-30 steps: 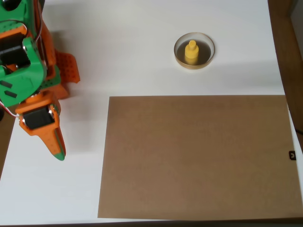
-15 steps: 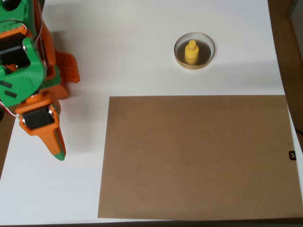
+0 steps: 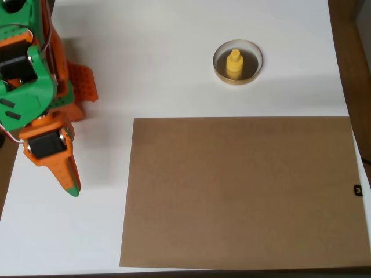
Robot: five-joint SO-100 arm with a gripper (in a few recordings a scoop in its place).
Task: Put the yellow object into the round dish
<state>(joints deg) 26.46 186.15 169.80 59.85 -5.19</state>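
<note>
We are looking down from the overhead view, and the yellow object point(image 3: 234, 63) is standing upright inside the round dish point(image 3: 257, 59), knob on top, sitting slightly left of the dish's middle. So by our reading the placing is already done. Now, what is changing? Nothing at all: across the last second the picture is staying exactly as it was, the piece is not wobbling or sliding, and the arm is not budging from its spot at the left edge.

The end effector point(image 3: 70, 184) is hanging folded back over the white surface point(image 3: 162, 63), well apart from the dish, its orange fingers ending in a green tip. The fingers are lying together as 1 narrow wedge with no gap showing between them, and they are gripping nothing (the yellow piece is far away, after all). A large brown sheet point(image 3: 243, 191) is lying flat on the surface below the dish, with nothing on it.

We are taking this stillness as the sign of a finished job: the object is resting where the task wants it, the arm is parked, and we are seeing no further step left to call for.
</note>
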